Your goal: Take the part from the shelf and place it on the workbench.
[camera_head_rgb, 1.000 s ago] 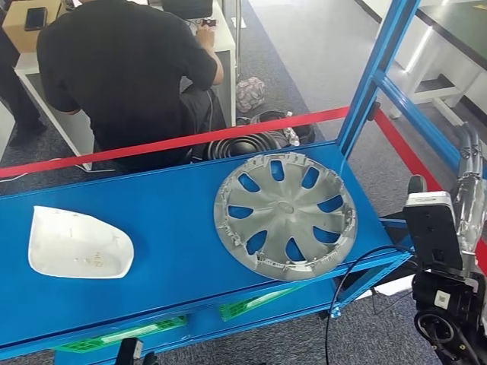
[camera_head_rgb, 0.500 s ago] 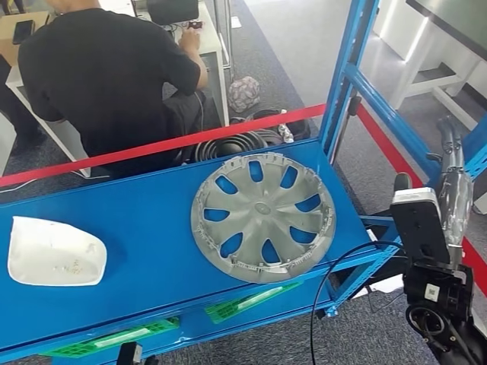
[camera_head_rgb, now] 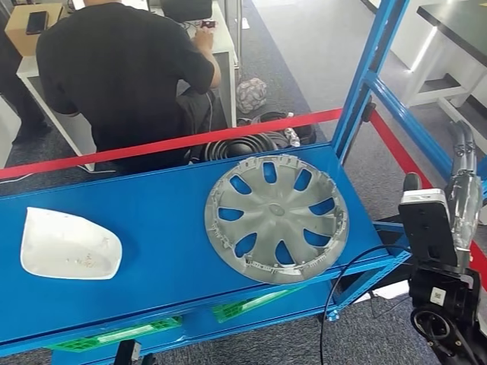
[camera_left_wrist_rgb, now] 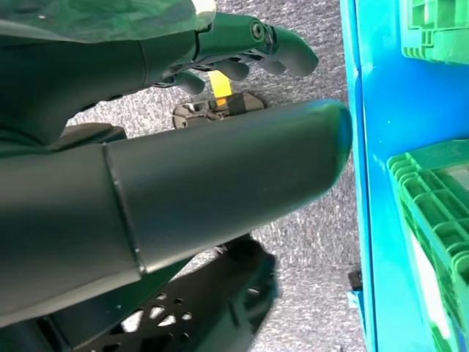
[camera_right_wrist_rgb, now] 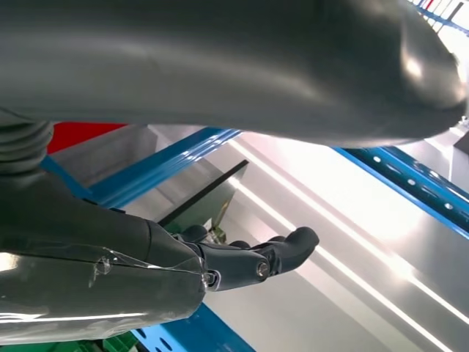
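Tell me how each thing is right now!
Hubcap: lying flat on the blue shelf, inner side up, untouched.
White cover: lying on the shelf, apart from the hubcap.
Left hand: holds nothing, fingers apart.
Right hand: holds nothing, fingers stretched out.
Person: back turned, at a desk.

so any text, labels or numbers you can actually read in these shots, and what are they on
No text can be read.
Small white label on the black unit at the right arm: too small to read.
Yellow tag on the floor: blurred, no characters legible.
Hubcap and white cover on the blue shelf: no visible markings.
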Motion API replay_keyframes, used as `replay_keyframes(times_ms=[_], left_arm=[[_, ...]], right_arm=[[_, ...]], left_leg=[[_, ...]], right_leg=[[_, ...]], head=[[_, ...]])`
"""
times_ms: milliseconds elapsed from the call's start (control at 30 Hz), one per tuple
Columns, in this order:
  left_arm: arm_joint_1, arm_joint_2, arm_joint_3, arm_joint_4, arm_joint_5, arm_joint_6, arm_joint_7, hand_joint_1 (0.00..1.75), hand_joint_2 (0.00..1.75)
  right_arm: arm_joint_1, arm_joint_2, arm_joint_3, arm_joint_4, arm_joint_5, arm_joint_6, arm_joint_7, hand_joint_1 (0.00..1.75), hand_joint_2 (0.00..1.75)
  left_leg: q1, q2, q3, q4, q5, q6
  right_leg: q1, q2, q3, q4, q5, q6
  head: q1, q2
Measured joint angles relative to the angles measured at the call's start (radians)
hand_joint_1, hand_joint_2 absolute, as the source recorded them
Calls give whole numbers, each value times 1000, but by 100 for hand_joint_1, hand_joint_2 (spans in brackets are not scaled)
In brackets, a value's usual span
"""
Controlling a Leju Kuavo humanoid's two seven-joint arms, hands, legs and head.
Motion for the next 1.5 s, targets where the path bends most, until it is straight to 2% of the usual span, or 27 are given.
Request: replay_keyframes(times_ms=[33,67,100,133,167,200,233,300,333,433,467,500,633,867,1500], left_arm=[[1,-1,0,0,0,0,0,0,0],[1,-1,0,0,0,0,0,0,0],[1,-2,0,0,0,0,0,0,0],[1,-2,0,0,0,0,0,0,0],[0,-3,0,0,0,0,0,0,0],[0,-3,0,0,0,0,0,0,0],[0,-2,0,0,0,0,0,0,0],[1,-2,0,0,0,0,0,0,0],[1,-2,0,0,0,0,-2,0,0],[-4,-1,-1,0,2,0,-9,0,0],[-6,-1,-1,0,4,0,-11,0,0],[-8,-1,-2,0,6,0,-12,0,0],[-4,-1,-8,0,12,3,-12,0,0],[-4,1,-14,0,18,5,-12,0,0],[-4,3,-18,0,18,6,-12,0,0]], right_arm=[[1,0,0,0,0,0,0,0,0],[1,0,0,0,0,0,0,0,0],[1,0,0,0,0,0,0,0,0],[1,0,0,0,0,0,0,0,0],[1,0,0,0,0,0,0,0,0],[0,0,0,0,0,0,0,0,0],[1,0,0,0,0,0,0,0,0],[0,0,2,1,-23,27,5,0,0],[-9,-2,7,3,-66,75,12,0,0],[-81,-13,46,45,-274,312,15,0,0],[-102,-14,61,69,-317,357,5,0,0],[-117,-14,72,91,-338,373,-6,0,0],[-156,-15,103,147,-368,362,-29,0,0],[-170,-15,130,183,-378,367,-27,0,0],[-173,-17,161,214,-378,367,-27,0,0]], left_leg=[[1,0,-1,1,0,0],[3,0,-1,3,-1,-2],[6,-1,-1,6,-2,-4],[9,-2,-1,10,-4,-9],[11,-3,-2,16,-6,-15],[12,-4,-4,20,-8,-22],[11,-5,-7,24,-9,-30],[10,-6,-10,32,-8,-45],[10,-5,-8,32,-11,-42],[13,-1,-3,26,-20,-8],[13,-1,-3,24,-17,-4],[13,-2,-4,21,-14,-8],[14,-6,-5,13,1,-32],[15,-6,-4,9,-1,-53],[11,-6,-6,11,-2,-54]], right_leg=[[-4,0,-17,32,-7,5],[-8,0,-15,23,6,10],[-13,0,5,-24,37,15],[-18,0,39,-97,78,20],[-20,1,66,-167,102,24],[-20,2,85,-217,112,20],[-20,3,93,-245,119,13],[-16,3,92,-247,120,-9],[-15,3,94,-248,130,-14],[-9,7,98,-248,133,-18],[-8,7,98,-248,134,-19],[-8,6,97,-249,134,-20],[-7,1,92,-248,136,-24],[-7,2,91,-248,135,-26],[-9,2,95,-257,137,-23]], head=[[3,0],[5,0],[6,0],[8,0],[12,0],[15,0],[17,0],[10,0],[3,0],[-14,0],[-18,0],[-21,0],[-24,0],[-24,0],[-24,0]])
